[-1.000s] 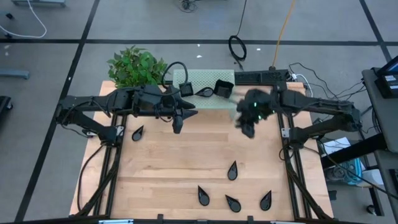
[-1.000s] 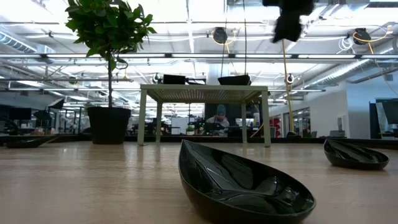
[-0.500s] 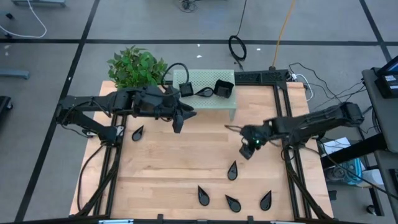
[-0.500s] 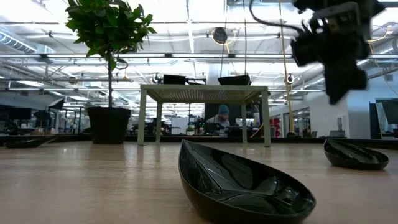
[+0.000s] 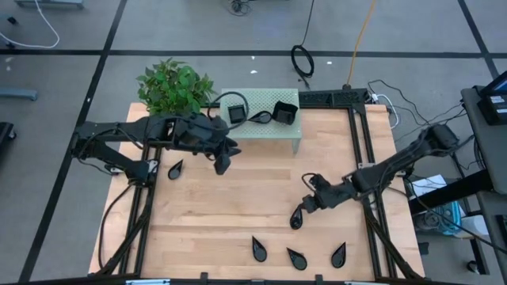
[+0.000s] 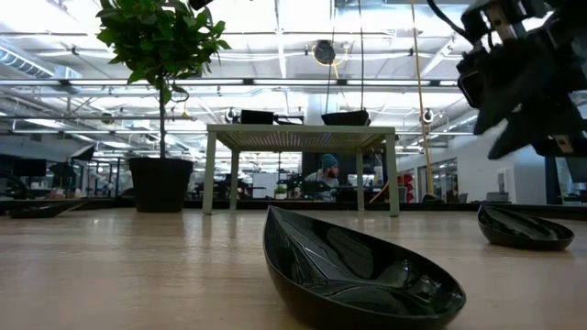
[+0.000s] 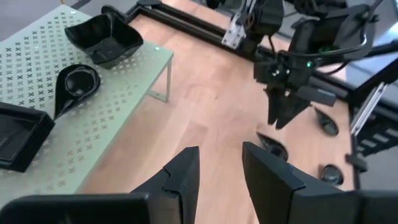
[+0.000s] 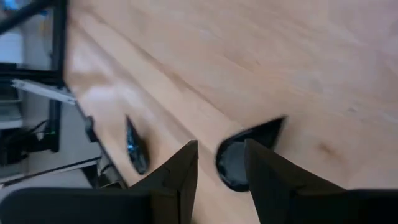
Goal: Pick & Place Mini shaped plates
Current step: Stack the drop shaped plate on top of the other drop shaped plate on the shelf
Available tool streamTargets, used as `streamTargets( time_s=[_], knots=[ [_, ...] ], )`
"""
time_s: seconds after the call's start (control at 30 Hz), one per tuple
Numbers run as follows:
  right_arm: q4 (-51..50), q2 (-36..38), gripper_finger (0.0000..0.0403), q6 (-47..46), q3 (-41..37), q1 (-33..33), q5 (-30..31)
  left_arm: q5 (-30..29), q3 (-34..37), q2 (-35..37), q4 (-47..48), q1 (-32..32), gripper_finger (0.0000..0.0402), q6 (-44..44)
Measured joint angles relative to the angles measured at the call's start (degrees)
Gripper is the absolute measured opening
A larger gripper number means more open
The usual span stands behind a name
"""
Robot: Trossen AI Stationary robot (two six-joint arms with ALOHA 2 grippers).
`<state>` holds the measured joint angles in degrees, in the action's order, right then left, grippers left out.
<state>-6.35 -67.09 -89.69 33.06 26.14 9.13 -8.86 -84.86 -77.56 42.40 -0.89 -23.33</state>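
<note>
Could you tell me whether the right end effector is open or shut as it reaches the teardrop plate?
Open. The right end effector shows a clear gap between its dark fingers, with the glossy black teardrop plate lying on the wooden table beyond, not gripped.

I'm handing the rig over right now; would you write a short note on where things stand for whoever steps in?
Right tool: open, empty, low over a teardrop plate near the table's middle.
Left tool: open, empty, raised beside the green perforated shelf.
Done: three plates on the shelf, a flat square, a teardrop and a wavy-edged one.
Left: the teardrop under the right tool, three more along the near edge, and one by the left arm's base.
</note>
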Motion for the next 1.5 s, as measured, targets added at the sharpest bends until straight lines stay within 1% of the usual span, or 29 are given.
streamTargets(
  time_s=[0.3,0.53,1.07,1.5],
  knots=[
    [-0.35,-5.57,0.0121,-5.44,0.0,3.25,-0.39,0.0,0.0,0.0,1.18,-0.01,0.0124,4.74],
    [-0.33,-8.78,0.0121,-8.63,0.03,6.43,-0.41,0.0,0.0,0.0,1.11,0.0,0.0124,5.09],
    [-0.38,-12.21,0.0121,-5.34,0.07,6.62,-0.47,-0.05,0.0,0.0,0.8,0.0,0.0124,2.23],
    [-1.6,-12.24,0.0121,-1.44,0.07,6.62,-0.44,-0.05,0.0,0.0,0.8,0.0,0.0124,0.35]
  ],
)
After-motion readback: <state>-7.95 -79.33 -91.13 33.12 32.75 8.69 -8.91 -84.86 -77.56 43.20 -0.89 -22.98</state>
